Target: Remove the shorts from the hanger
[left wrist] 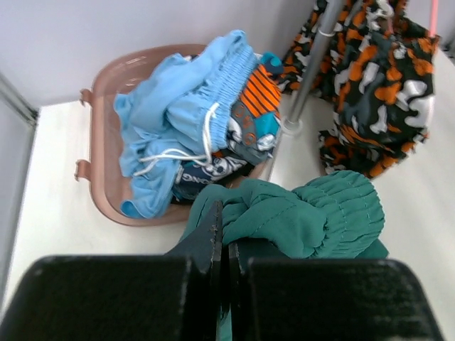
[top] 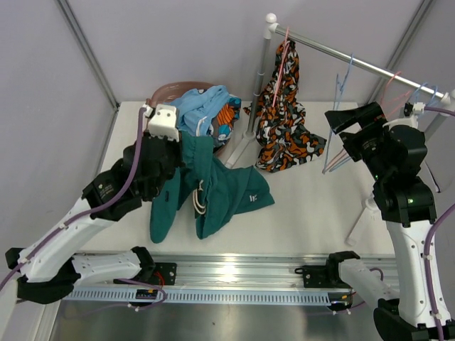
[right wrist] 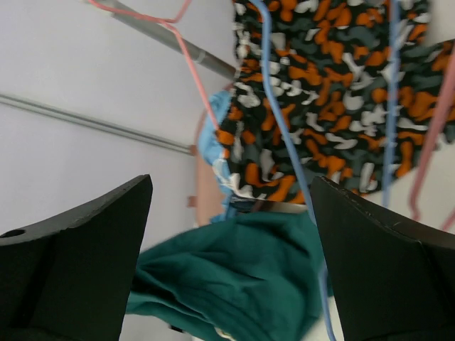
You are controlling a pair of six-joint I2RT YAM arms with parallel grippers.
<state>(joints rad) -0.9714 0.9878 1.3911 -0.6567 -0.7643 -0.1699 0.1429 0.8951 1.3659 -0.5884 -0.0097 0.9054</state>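
My left end effector (left wrist: 224,220) pinches the teal shorts (top: 227,195), off the hanger and trailing on the worktop (top: 320,213) beside the basket (left wrist: 99,135). My right end effector (right wrist: 231,195) is spread wide. The camouflage shorts (top: 284,121) hang on the far pink hanger (top: 282,60), not yet removed.

The teal shorts (top: 213,195) are showing as soft matt cloth, crinkling at the ribbed waistband. The camo shorts (top: 284,121) are hanging as smooth printed fabric. The blue shorts (left wrist: 178,106) are looking like a soft weave with a white woven cord. The basket (left wrist: 96,135) is gleaming as smooth pinkish plastic. The rail (top: 377,69) and pole (left wrist: 311,64) are shining as polished metal. The table (top: 320,206) is looking matt white.
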